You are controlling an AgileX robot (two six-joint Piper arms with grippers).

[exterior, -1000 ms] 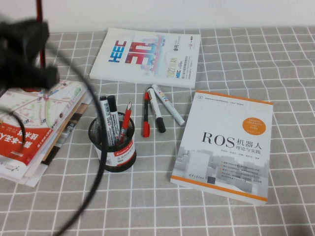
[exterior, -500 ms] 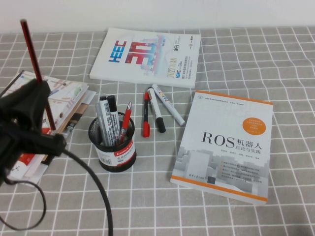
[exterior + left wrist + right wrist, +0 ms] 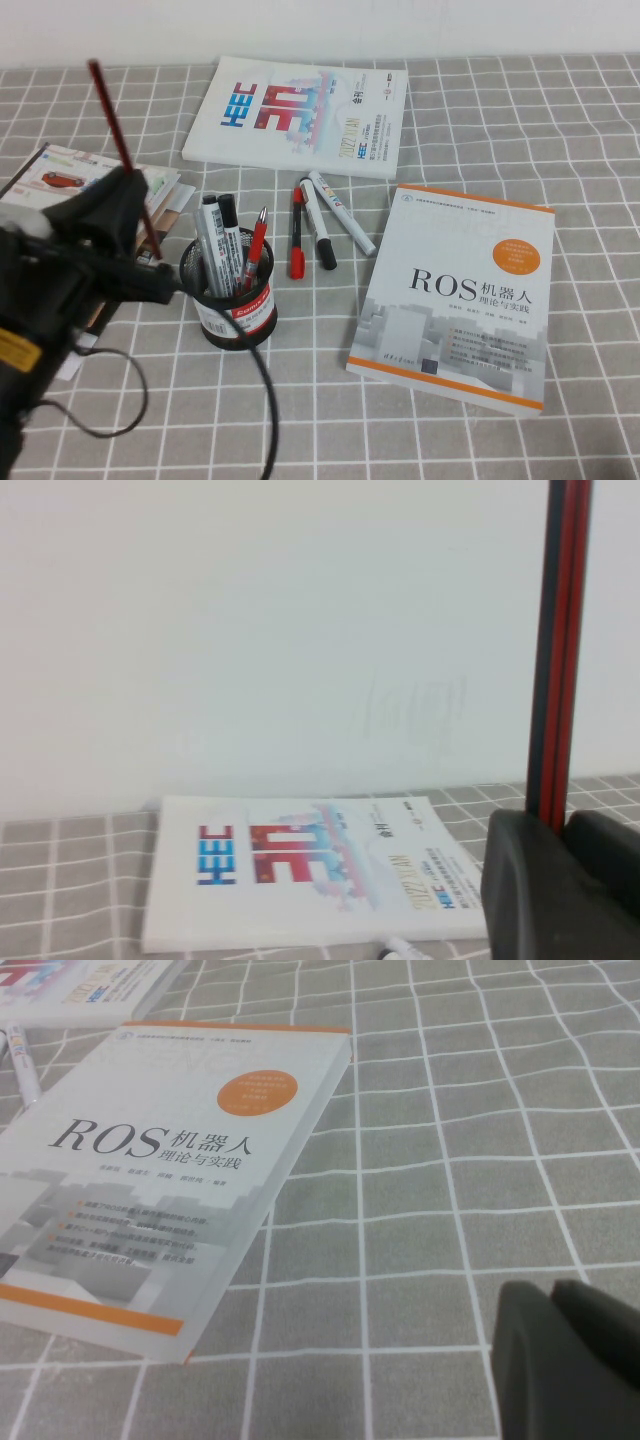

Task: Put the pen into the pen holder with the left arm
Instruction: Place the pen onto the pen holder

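Observation:
My left gripper [image 3: 135, 215] is shut on the thin dark-red pen [image 3: 112, 115], which stands nearly upright, its top leaning away to the left. It hovers just left of the black mesh pen holder [image 3: 232, 300], which has a red-and-white label and holds several markers and a red pen. In the left wrist view the pen [image 3: 558, 650] rises from between the fingers [image 3: 530, 870] of the left gripper [image 3: 567, 830]. My right gripper [image 3: 555, 1295] shows only in the right wrist view, shut and empty, low over the cloth right of the ROS book [image 3: 170, 1160].
A grey checked cloth [image 3: 450, 440] covers the table. A HEC magazine [image 3: 300, 115] lies at the back, the ROS book [image 3: 460, 290] on the right, a stack of booklets [image 3: 70, 180] on the left. Three markers [image 3: 320, 225] lie right of the holder.
My left gripper has lowered the pen almost straight down. The pen has stayed in the grip. Nothing else moved.

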